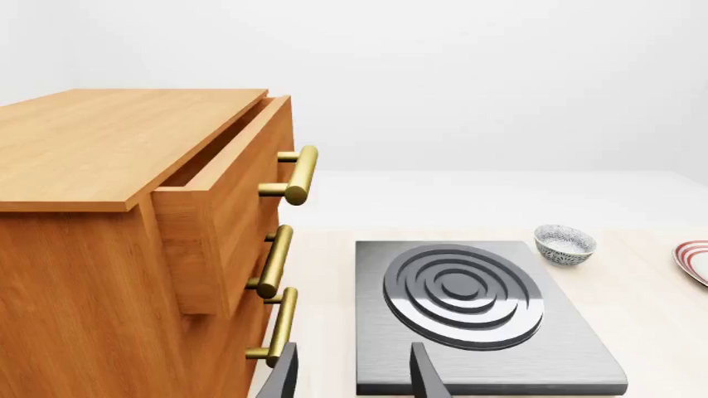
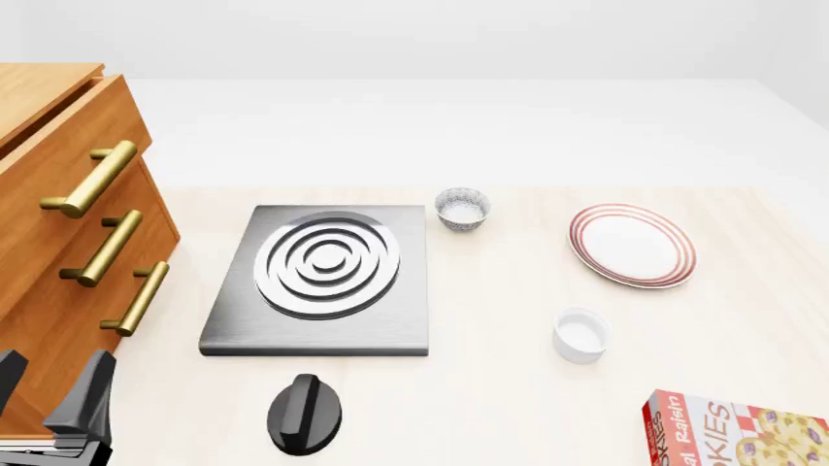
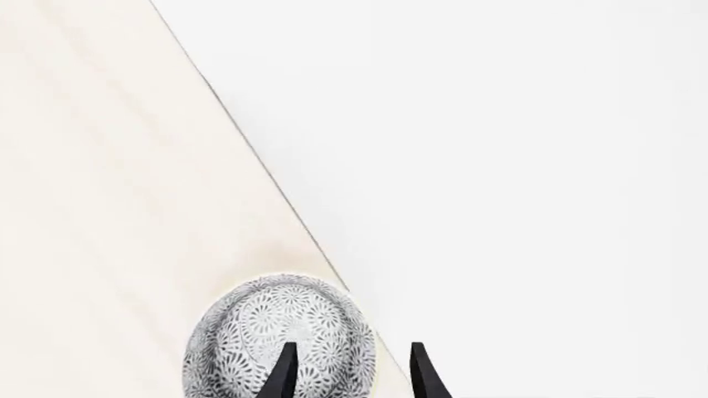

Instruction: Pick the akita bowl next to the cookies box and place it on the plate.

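Note:
In the right wrist view a speckled grey-and-white akita bowl [image 3: 265, 332] sits close to the table's edge. My right gripper [image 3: 351, 377] is open just above it, one finger in front of the bowl's side and the other past it. The front view shows neither this bowl nor the right gripper. The cookies box [image 2: 732, 432] lies at the near right corner. The plate [image 2: 631, 245] with red rings rests at the right middle and also shows as a sliver of plate [image 1: 695, 261]. My left gripper [image 2: 52, 393] is open and empty at the near left, also seen as left gripper [image 1: 351, 377].
A look-alike speckled bowl [image 2: 463, 209] stands behind the stove burner [image 2: 324, 277], far from the box. A plain white cup [image 2: 580, 335] sits between plate and box. A black knob [image 2: 307, 413] lies near the front. A wooden drawer cabinet [image 2: 65, 233] fills the left.

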Motion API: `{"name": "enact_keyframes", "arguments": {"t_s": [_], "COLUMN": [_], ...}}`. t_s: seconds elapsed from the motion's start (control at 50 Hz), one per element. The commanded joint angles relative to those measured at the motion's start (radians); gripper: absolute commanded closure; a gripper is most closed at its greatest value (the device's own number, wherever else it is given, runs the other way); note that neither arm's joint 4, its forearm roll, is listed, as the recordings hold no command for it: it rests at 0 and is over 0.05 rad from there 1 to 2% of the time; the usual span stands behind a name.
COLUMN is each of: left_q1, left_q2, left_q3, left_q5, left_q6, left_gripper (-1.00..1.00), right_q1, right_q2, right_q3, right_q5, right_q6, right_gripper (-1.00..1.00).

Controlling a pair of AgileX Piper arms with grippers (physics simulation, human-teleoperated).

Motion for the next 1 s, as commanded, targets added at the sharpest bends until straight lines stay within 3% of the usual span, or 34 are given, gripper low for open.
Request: {"name": "enact_keyframes", "arguments": {"t_s": [0.02, 0.48, 0.5, 0.66, 1.0], "left_q1": [0.0, 0.0, 0.0, 0.0, 0.0], "left_q2": [0.0, 0.0, 0.0, 0.0, 0.0], "left_q3": [0.0, 0.0, 0.0, 0.0, 0.0], "left_q5": [0.0, 0.0, 0.0, 0.0, 0.0], "left_q6": [0.0, 0.0, 0.0, 0.0, 0.0], "left_gripper": [-1.0, -1.0, -1.0, -1.0, -1.0], "right_q1": [-0.006, -0.018, -0.022, -0.009, 0.117], "right_q2": [0.018, 0.064, 0.062, 0.042, -0.154], "right_q3": [0.011, 0.057, 0.074, 0.081, 0.104], "right_q5": [-0.008, -0.039, -0.058, -0.068, -0.106], "right_q6": [-0.015, -0.063, -0.079, -0.075, 0.037], "right_gripper": [-1.0, -1.0, 1.0, 1.0, 1.0]}}
